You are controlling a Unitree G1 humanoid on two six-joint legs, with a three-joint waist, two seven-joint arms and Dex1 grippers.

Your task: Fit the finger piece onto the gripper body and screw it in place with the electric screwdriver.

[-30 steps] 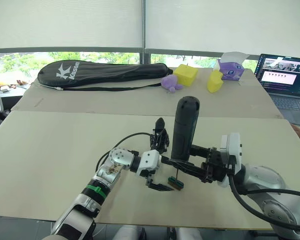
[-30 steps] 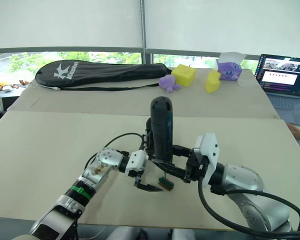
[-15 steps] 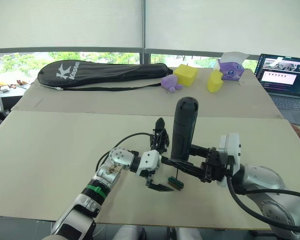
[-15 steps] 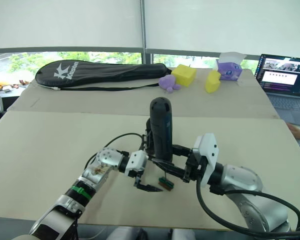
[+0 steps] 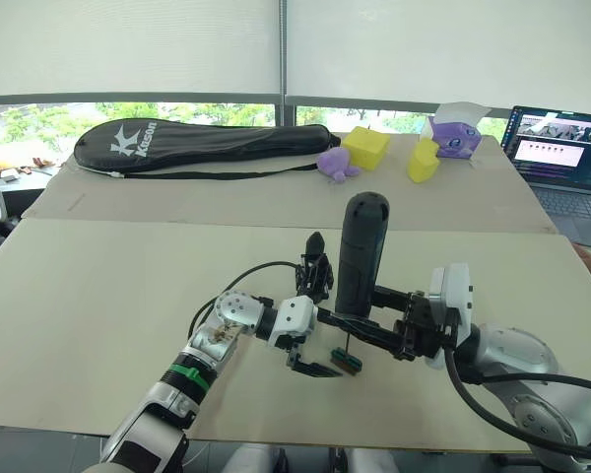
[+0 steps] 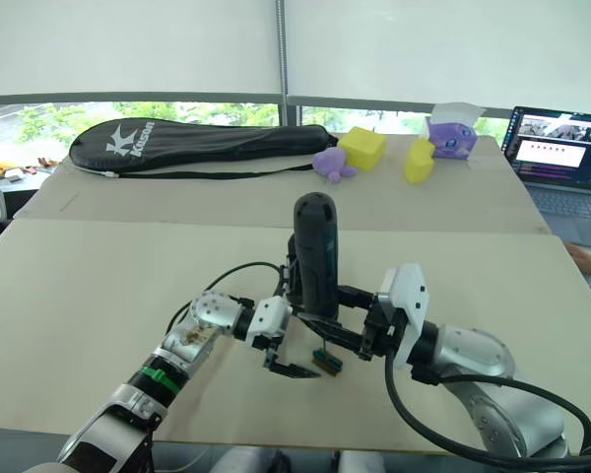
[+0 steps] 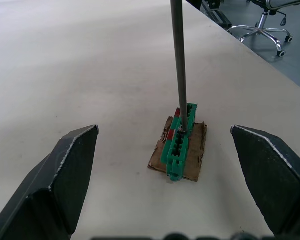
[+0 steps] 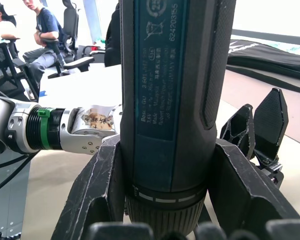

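holding the electric screwdriver [image 5: 361,254] upright, the right gripper [image 8: 165,200] has its fingers clamped on either side of the tool's barrel, bit pointing down at the table [image 5: 98,296]. the bit's tip [image 7: 181,127] sits in the top of a small green block [image 7: 178,145] lying on a scrap of brown card [image 7: 194,155], near the table's front edge. left gripper [image 7: 165,165] hangs just before that block with jaws wide apart, one finger on each side, touching nothing. the gripper body [image 5: 316,268] stands on the table just behind the left gripper, prong up, beside the screwdriver barrel; apart from the block, and held by neither arm as far as can be made out. judgement: early stage. tool is in hand and looks to be picking up a screw from the block, though no screw can be made out on the bit. no separate finger piece is identifiable, so fitting it and driving the screw both seem left to do.
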